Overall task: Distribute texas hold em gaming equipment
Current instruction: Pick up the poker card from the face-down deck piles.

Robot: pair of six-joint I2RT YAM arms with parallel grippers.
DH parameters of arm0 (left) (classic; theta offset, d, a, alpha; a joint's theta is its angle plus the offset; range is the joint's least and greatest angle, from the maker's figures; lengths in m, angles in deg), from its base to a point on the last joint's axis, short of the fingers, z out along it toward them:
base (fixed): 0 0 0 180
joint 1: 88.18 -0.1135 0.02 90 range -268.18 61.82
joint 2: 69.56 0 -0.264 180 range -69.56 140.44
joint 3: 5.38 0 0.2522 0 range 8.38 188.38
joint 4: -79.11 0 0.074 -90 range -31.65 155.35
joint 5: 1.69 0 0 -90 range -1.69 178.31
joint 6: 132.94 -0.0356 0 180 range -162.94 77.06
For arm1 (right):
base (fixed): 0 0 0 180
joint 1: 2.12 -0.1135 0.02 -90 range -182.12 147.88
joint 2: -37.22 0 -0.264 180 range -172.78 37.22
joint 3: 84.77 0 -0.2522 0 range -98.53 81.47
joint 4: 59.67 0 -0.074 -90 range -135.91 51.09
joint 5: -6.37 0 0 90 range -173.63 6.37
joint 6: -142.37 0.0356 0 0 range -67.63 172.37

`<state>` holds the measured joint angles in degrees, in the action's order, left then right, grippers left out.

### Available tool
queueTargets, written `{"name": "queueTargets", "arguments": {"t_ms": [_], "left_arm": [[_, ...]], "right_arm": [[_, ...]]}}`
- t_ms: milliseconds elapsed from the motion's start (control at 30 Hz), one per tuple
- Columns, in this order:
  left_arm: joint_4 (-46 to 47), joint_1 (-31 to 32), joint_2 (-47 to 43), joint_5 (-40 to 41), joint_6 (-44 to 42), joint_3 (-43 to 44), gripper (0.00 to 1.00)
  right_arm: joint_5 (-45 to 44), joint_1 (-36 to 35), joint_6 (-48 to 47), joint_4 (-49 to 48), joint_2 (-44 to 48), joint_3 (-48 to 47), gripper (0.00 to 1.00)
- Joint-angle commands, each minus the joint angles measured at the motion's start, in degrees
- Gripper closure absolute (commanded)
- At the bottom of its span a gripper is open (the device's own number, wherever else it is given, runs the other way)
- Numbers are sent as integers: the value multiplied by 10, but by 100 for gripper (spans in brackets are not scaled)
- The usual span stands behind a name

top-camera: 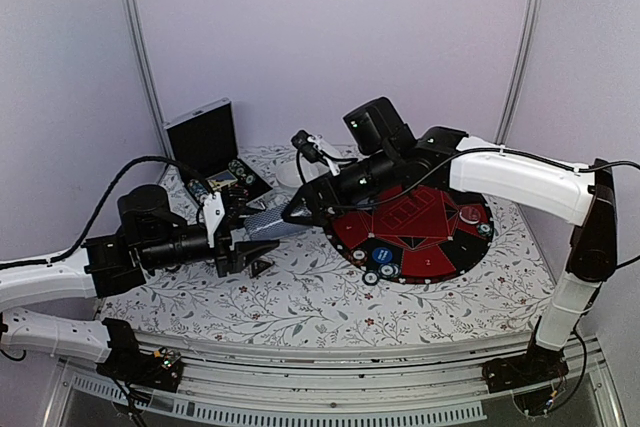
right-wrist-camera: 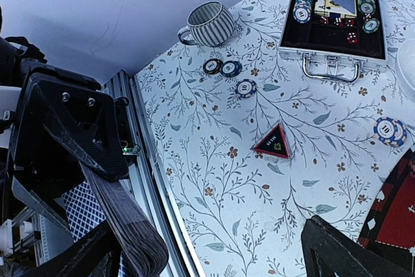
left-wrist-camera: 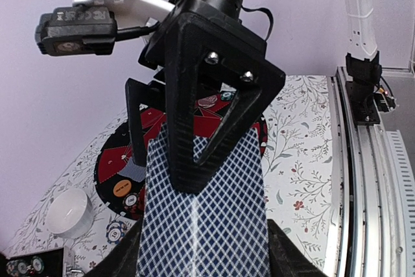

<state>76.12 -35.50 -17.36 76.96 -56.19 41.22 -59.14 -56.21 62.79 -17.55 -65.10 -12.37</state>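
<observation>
1. In the overhead view the light is even and diffuse, bright on the pale lilac back wall. Only faint, soft shadows lie on the white floral-print tablecloth.
2. That picture is slightly soft, and the thin grey metal poles lean, bent by the lens.
3. In the left wrist view the stack of lattice-backed playing cards sits close to the lens, a little blurred, with a pale glare streak down its middle.
4. In the right wrist view the tablecloth is bright and sharp, and the black silver-edged case glints along its metal rim.
</observation>
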Motion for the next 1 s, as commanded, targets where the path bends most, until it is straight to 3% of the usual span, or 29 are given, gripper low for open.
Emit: {"name": "queueTargets", "arguments": {"t_ms": [0,300,600,833,967], "left_arm": [[31,-5,-4,-5,0,-2,47],[29,-5,0,2,1,0,47],[25,-5,2,3,0,1,47],[25,-5,1,2,0,0,47],[25,-6,2,3,-1,0,48]], "right_arm": [[-23,2,-13,27,20,4,1],[60,3,-24,27,18,-8,13],[51,4,-21,36,33,-6,41],[46,15,-9,40,47,3,54],[54,15,-11,43,47,2,67]]}}
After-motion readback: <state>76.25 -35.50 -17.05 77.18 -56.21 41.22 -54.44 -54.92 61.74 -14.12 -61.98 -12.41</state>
